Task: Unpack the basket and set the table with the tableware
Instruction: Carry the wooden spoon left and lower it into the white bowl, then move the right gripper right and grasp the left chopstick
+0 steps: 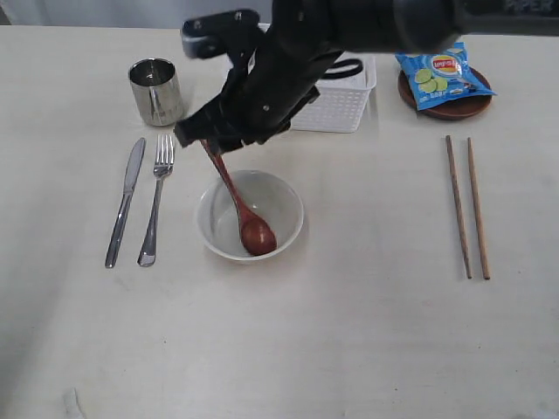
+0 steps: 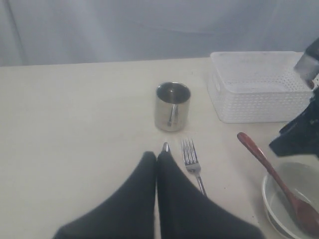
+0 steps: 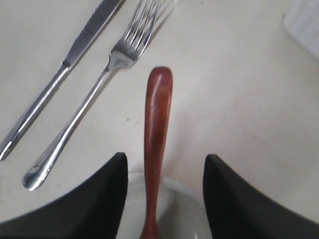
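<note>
A dark reddish wooden spoon (image 1: 244,214) leans in the pale bowl (image 1: 210,229), its handle sticking up over the rim. My right gripper (image 1: 205,140) reaches across from the right and stands open around that handle. In the right wrist view the spoon (image 3: 158,109) runs between the spread fingers of the gripper (image 3: 165,158) without touching either. The white basket (image 1: 341,105) sits behind the arm, partly hidden. Knife (image 1: 125,201) and fork (image 1: 155,205) lie left of the bowl, with the steel cup (image 1: 157,92) above them. My left gripper (image 2: 157,155) is shut and empty and held high.
Two chopsticks (image 1: 467,205) lie side by side on the right of the table. At the back right a brown plate (image 1: 454,106) carries a blue chip bag (image 1: 444,77). The right arm spans the area above the basket and bowl.
</note>
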